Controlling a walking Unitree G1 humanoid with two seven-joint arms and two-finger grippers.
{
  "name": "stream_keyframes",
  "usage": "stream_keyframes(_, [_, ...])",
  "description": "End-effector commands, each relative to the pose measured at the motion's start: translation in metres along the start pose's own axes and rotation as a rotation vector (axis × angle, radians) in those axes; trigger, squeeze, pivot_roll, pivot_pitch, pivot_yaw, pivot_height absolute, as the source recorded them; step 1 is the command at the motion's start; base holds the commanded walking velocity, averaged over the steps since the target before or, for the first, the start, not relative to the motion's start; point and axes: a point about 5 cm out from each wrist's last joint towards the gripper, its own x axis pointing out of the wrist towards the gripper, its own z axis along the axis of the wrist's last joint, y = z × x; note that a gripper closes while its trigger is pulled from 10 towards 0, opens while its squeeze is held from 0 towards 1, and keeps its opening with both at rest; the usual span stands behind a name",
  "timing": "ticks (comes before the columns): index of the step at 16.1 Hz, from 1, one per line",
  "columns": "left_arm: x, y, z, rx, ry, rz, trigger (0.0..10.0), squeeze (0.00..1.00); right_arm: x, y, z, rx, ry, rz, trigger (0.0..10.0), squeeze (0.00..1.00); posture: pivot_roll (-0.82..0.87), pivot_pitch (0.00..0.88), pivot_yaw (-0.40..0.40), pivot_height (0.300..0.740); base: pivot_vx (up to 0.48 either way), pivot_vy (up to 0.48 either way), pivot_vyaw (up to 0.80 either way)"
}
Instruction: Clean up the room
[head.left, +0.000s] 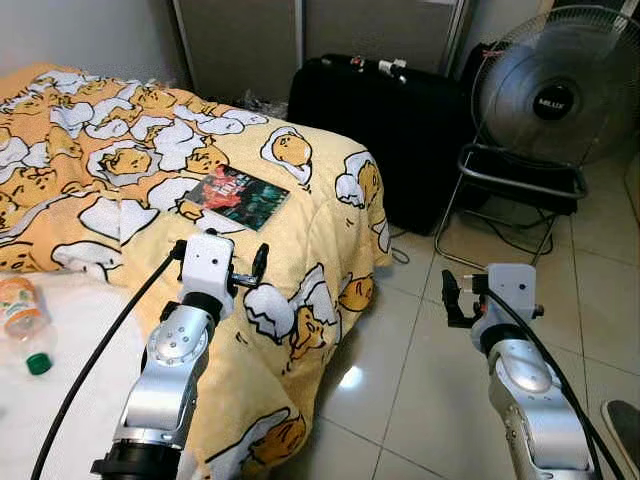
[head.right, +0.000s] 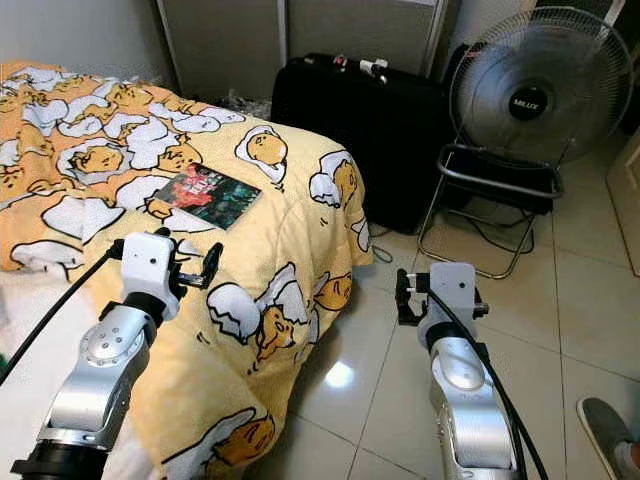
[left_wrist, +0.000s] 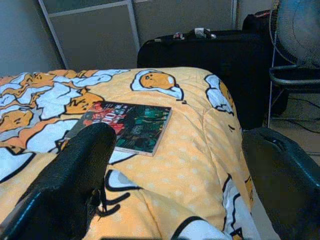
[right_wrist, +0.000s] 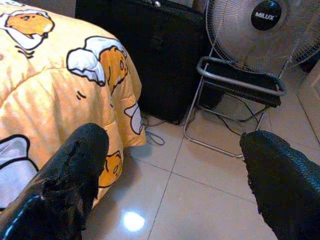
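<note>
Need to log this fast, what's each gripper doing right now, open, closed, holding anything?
Left gripper: jaws open, empty, above the yellow egg-print quilt.
Right gripper: jaws open, empty, above the tiled floor.

Bed on the left, quilt spread over it and hanging off its near corner to the floor; book lies flat on the quilt, bottle on its side on the bare sheet nearer the camera, far left. Suitcase stands behind the bed's corner against the wall. Fan just right of the suitcase.
</note>
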Motion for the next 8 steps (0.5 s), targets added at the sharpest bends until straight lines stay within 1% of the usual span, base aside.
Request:
stream_keyframes(1, [0.001,0.001,-0.003,-0.005,0.027,0.009,10.0,0.00,0.000,-0.002,0.001,-0.016,0.006,0.000,10.0,0.00,-0.12,0.000,0.011,0.740,0.000,0.000,0.00])
stream_keyframes(2, [0.005,0.008,-0.006,0.004,0.056,0.035,10.0,0.00,0.000,-0.001,0.005,-0.061,-0.015,0.042,10.0,0.00,-0.12,0.000,0.011,0.740,0.000,0.000,0.00])
stream_keyframes(3, [0.012,0.018,-0.005,0.008,0.077,0.085,10.0,0.44,0.000,-0.001,0.010,-0.085,-0.029,0.094,10.0,0.00,-0.12,0.000,0.013,0.740,0.000,0.000,0.00])
stream_keyframes(4, [0.015,0.023,-0.004,-0.005,0.083,0.096,10.0,1.00,0.000,0.000,0.013,-0.099,-0.038,0.125,10.0,0.00,-0.12,0.000,0.017,0.740,0.000,0.000,0.00])
stream_keyframes(5, [0.023,0.035,-0.001,0.002,0.099,0.130,10.0,1.00,-0.001,0.002,0.018,-0.130,-0.054,0.194,10.0,0.00,-0.13,0.000,0.020,0.740,0.000,0.000,0.00])
stream_keyframes(6, [0.030,0.050,0.001,0.035,0.121,0.186,10.0,1.00,-0.004,0.005,0.022,-0.148,-0.067,0.269,10.0,0.00,-0.14,0.000,0.022,0.740,0.000,0.000,0.00])
stream_keyframes(7, [0.039,0.071,0.002,0.086,0.159,0.275,10.0,1.00,-0.007,0.008,0.027,-0.158,-0.081,0.343,10.0,0.00,-0.14,0.000,0.024,0.740,0.000,0.000,0.00])
stream_keyframes(8, [0.043,0.079,0.004,0.101,0.174,0.306,10.0,1.00,-0.008,0.008,0.029,-0.166,-0.085,0.368,10.0,0.00,-0.15,0.000,0.025,0.740,0.000,0.000,0.00])
